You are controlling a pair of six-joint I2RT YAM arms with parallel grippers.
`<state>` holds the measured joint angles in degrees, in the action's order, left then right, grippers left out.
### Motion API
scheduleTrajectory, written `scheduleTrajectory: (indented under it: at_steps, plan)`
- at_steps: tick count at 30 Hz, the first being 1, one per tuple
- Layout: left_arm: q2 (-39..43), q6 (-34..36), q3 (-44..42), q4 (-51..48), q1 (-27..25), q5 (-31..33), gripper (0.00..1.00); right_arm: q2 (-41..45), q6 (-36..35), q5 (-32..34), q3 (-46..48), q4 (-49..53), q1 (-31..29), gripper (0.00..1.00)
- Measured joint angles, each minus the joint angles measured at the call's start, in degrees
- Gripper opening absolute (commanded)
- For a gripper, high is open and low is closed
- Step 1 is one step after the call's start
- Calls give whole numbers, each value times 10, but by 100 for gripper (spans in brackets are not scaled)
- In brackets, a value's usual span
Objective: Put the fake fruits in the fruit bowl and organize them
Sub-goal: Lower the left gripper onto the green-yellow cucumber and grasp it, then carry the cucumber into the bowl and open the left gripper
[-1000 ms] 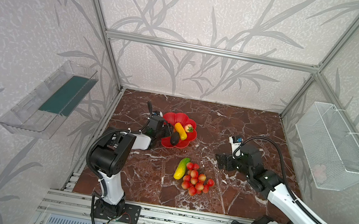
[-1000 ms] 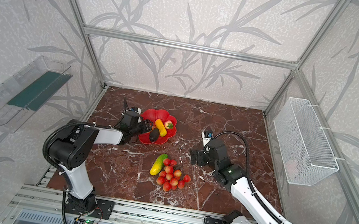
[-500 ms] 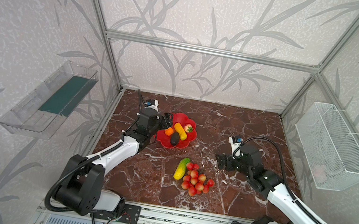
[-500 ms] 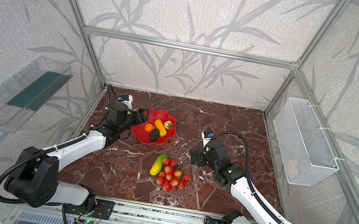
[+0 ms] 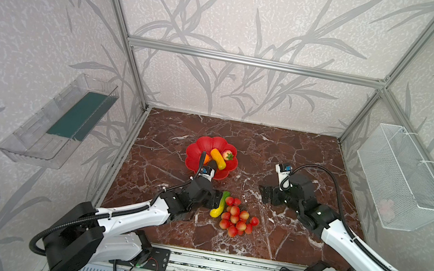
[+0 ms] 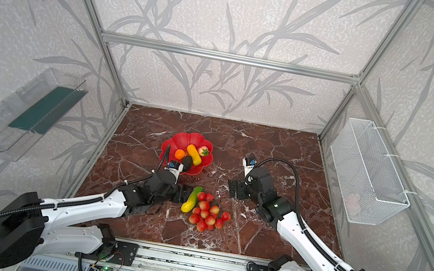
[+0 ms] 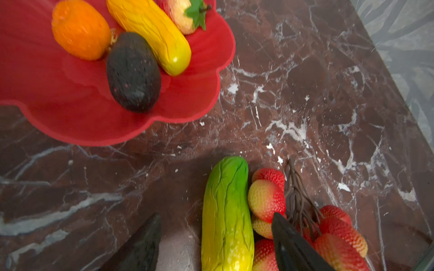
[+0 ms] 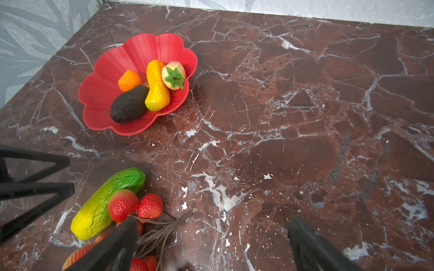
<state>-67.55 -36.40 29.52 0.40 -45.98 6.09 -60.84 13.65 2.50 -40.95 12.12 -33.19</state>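
The red scalloped fruit bowl [image 5: 202,145] [image 8: 105,70] holds a small orange [image 6: 180,154], a yellow-orange oblong [image 6: 194,155], a strawberry [image 6: 203,151] and a blackish oval [image 7: 132,72]. On the marble in front of it lie a green-yellow oblong [image 5: 219,208] [image 7: 225,211] and, touching it, a bunch of red-pink berries [image 5: 237,218] [image 8: 135,205]. My left gripper [image 5: 215,199] [image 7: 216,214] is open and low, its jaws astride the green-yellow oblong without gripping; one finger lies over the berries. My right gripper [image 5: 265,194] [image 8: 213,220] stands open and empty, right of the berries.
A white wire mesh basket [image 5: 401,177] hangs on the right wall and a clear plastic tray [image 5: 61,121] on the left wall. Aluminium posts frame the marble floor [image 5: 282,153]. The left arm's fingers [image 8: 35,176] show in the right wrist view.
My left arm has drawn back from the fruit bowl toward the front, to the green-yellow oblong, with its jaws wider. The small orange now lies in the bowl. The right arm has not moved.
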Motion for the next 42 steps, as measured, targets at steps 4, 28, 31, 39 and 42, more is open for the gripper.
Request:
scheduleTrajectory:
  at_steps: [4,28,31,39,42]
  plan:
    - [-43,-12,3,5,-23,3,75,0,3,-2,0,-3,0,99]
    - [2,-48,19,-44,-35,42,42,25,9,0,26,-8,3,99]
    - [101,-35,17,-74,-24,74,43,24,9,0,26,-15,5,99]
    - [196,18,21,-111,142,77,43,20,11,-1,26,-17,6,99]
    - [154,38,40,-110,191,61,43,20,13,-3,26,-16,6,99]
